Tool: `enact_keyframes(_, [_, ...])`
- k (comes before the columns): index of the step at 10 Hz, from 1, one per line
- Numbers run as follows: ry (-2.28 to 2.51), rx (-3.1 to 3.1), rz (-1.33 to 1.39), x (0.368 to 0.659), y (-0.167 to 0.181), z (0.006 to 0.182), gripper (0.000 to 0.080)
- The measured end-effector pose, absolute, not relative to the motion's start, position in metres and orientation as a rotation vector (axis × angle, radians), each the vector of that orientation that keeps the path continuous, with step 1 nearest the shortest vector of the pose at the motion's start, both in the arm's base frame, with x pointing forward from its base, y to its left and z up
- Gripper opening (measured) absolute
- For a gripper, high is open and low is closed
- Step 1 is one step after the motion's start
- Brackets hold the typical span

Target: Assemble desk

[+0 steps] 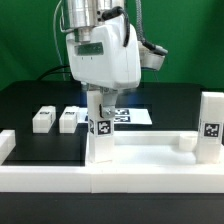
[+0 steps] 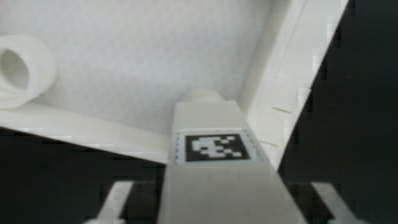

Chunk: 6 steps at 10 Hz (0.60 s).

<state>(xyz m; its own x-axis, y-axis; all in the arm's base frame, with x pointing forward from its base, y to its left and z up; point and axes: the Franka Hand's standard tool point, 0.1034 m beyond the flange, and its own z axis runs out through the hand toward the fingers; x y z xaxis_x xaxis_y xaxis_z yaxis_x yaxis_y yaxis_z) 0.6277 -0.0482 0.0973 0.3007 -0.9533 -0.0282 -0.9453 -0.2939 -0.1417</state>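
the pincer (image 1: 100, 104) (image 2: 221, 198) points straight down and pinches a white leg (image 1: 100, 135) (image 2: 221, 170) by its upper part. one finger lies against each side of it, as the wrist view shows. the arm (image 1: 100, 55) comes down from above, its bulky white wrist housing directly over the grip.

the leg is a square-section block held upright, with a black-and-white tag (image 1: 101, 127) (image 2: 217, 147) on the face that looks at the exterior camera. its lower end is down at the corner of the tabletop (image 1: 150, 150) (image 2: 160, 45) on the exterior view's left; whether it is seated there cannot be told. the tabletop lies flat on the black bench (image 1: 45, 145), a wide white panel with a raised rim. in the wrist view two rim walls meet just beside the leg, and a round raised socket (image 2: 15, 68) sits on the panel's inner face.

an upright leg (image 1: 211, 125) stands at the tabletop's end on the exterior view's right. two loose legs (image 1: 43, 120) (image 1: 68, 118) lie side by side on the bench, farther back on the exterior view's left. the marker board (image 1: 135, 115) lies behind the pincer. a low white border rail (image 1: 60, 178) runs along the near edge.
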Motion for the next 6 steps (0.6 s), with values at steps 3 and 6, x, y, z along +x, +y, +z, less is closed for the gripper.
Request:
enact_keyframes(3, [2.211,-1.961,-0.023,0.6277,-0.0504,0.0971,0.0288])
enact_keyframes(6, [2.460,-1.597,0.034,0.6282,-0.0472,0.0968,0.0288])
